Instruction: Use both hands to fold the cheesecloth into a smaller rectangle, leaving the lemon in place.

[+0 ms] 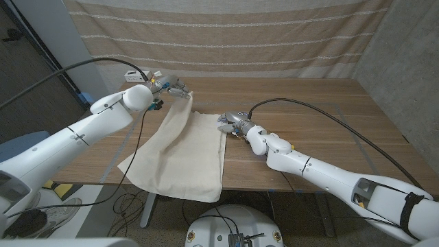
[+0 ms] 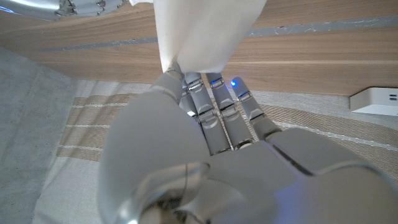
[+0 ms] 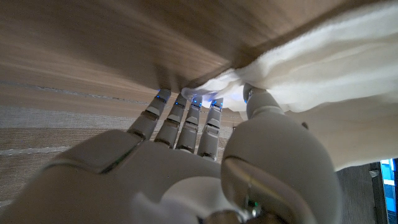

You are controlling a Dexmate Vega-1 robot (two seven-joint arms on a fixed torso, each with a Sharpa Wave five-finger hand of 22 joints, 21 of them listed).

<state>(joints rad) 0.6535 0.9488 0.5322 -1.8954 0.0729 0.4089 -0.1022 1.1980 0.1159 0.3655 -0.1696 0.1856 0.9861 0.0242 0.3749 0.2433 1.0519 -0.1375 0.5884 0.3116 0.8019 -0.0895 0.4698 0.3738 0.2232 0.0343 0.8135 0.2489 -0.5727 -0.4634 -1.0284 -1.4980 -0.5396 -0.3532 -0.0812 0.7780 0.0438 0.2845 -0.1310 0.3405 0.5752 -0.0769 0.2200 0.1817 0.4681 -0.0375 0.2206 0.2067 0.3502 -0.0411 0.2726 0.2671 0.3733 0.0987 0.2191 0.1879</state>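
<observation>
The head view looks down over the counter (image 1: 309,96) from above; each wrist view sits close behind its own hand (both turned), sharing the cheesecloth (image 1: 185,147) and wood.

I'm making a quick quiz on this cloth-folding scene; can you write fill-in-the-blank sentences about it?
1. The left hand grips the ____.
2. The left hand holds its corner of the cheesecloth ____ the table.
3. The right hand is closing on the cloth's ____ edge.
4. The cloth's near edge hangs ____ the table's front edge.

Missing words: cheesecloth; above; right; over
</observation>
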